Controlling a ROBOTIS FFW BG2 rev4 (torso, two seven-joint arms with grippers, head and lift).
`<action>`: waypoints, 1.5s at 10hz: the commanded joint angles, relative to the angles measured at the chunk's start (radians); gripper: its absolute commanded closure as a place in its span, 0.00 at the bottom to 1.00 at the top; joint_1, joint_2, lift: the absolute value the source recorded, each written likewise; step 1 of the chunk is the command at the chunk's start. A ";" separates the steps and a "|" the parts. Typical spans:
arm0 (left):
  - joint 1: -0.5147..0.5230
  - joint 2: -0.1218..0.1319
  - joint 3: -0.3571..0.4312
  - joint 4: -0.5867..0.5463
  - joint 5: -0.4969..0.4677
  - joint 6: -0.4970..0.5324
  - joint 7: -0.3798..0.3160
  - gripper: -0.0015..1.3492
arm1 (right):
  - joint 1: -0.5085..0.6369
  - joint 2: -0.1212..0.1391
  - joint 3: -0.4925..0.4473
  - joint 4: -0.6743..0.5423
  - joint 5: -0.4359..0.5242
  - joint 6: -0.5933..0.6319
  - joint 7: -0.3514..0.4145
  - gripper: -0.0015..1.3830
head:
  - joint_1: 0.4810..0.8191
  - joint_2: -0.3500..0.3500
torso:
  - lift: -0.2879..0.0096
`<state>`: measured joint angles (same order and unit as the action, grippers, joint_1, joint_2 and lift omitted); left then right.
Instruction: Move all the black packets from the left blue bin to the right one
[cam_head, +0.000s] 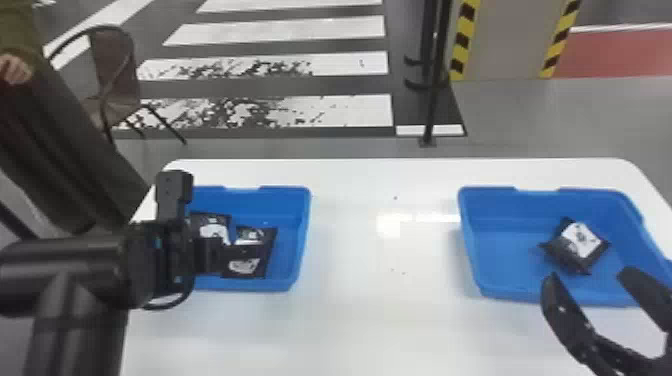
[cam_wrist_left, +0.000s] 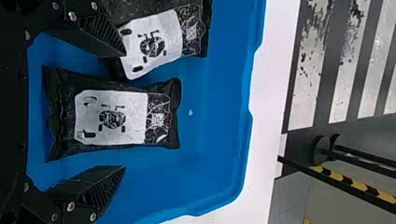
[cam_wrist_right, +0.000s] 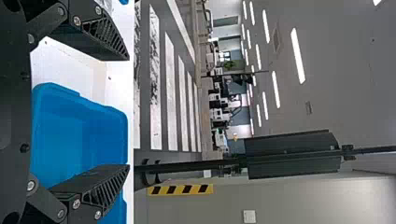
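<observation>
In the head view my left gripper (cam_head: 212, 255) is over the left blue bin (cam_head: 298, 240), which holds two black packets, one at the right (cam_head: 247, 265) and one farther left (cam_head: 212, 229). The left wrist view has my left gripper (cam_wrist_left: 123, 109) open, its fingers on either side of one black packet (cam_wrist_left: 109, 116) and not closed on it; the other packet (cam_wrist_left: 154, 42) lies beside it, partly behind a finger. My right gripper (cam_head: 585, 277), also seen in the right wrist view (cam_wrist_right: 128, 112), is open and moving by the near edge of the right blue bin (cam_head: 470, 240). One black packet (cam_head: 580, 245) lies in that bin.
Both bins stand on a white table (cam_head: 375, 310), with a wide stretch of tabletop between them. Beyond its far edge are a black post (cam_head: 432, 100) and a chair (cam_head: 115, 75) on the floor.
</observation>
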<state>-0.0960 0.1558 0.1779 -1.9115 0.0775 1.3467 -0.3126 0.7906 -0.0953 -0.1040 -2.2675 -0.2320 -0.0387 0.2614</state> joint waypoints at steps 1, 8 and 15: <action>-0.046 0.004 -0.026 0.072 0.002 0.008 0.003 0.14 | -0.010 -0.004 0.010 0.016 -0.019 0.007 0.005 0.16 | 0.63 0.65 | 0.50; -0.054 -0.002 -0.006 0.182 0.024 -0.051 -0.029 0.90 | -0.013 -0.006 0.014 0.035 -0.069 0.024 0.007 0.16 | 0.63 0.63 | 0.50; 0.231 -0.016 0.028 -0.299 0.265 -0.201 -0.083 0.90 | -0.133 -0.027 0.074 0.033 -0.169 0.129 0.102 0.17 | 0.63 0.61 | 0.50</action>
<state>0.1126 0.1403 0.2188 -2.1772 0.3126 1.1690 -0.3943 0.6793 -0.1173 -0.0431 -2.2352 -0.3804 0.0663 0.3604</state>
